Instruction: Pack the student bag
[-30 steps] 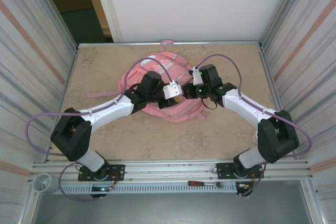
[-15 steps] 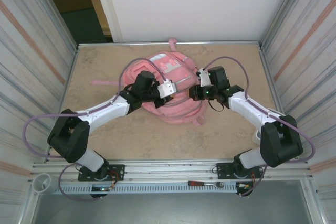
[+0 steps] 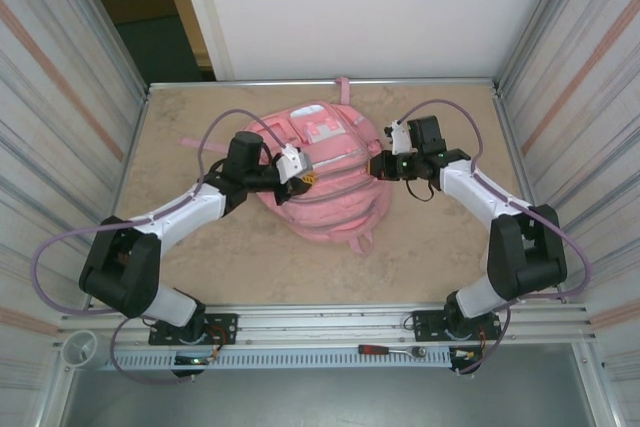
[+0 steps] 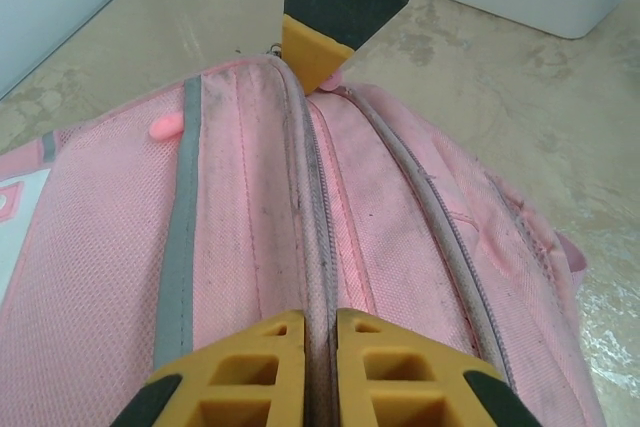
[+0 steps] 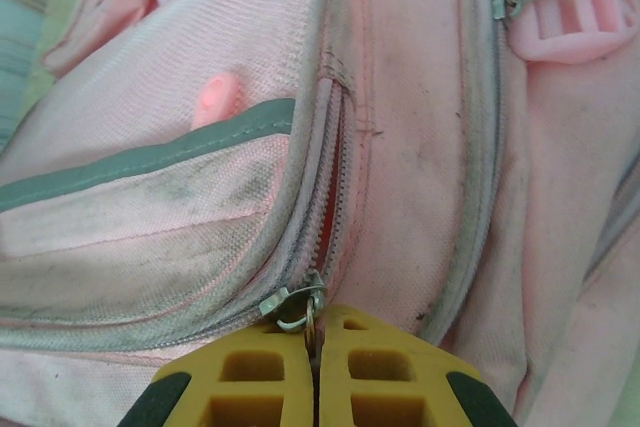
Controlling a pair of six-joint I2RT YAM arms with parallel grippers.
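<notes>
The student bag (image 3: pixel 325 209) is lying flat, front pockets up, in the middle of the surface (image 3: pixel 200 247), with its top end pointing at me. So it's within reach of both arms and I can work it from 2 sides at once.

My left hand (image 4: pixel 320 332) is closed on the bag itself, pinching the raised zip seam (image 4: pixel 318 217) on its left flank. My read is that it's there as an anchor: pin the fabric so the bag doesn't slide or bunch up when the other side tugs.

My right hand (image 5: pixel 316 342) is clamped shut on the little metal zip pull (image 5: pixel 292 305) of a front pocket, over on the bag's right side. The zip above it is parted a bit and reddish lining shows through the gap, so I'd say that pocket is partly open, probably being zipped closed. The 2 hands face each other across the bag, which fits a hold-and-pull setup.

Writing: nothing readable. The white-pink patch (image 3: pixel 322 130) is too small and blurry from the top camera, the grey strip (image 5: pixel 150 162) is plain, and the pink buckle (image 5: pixel 565 12) has no brand I can make out.
</notes>
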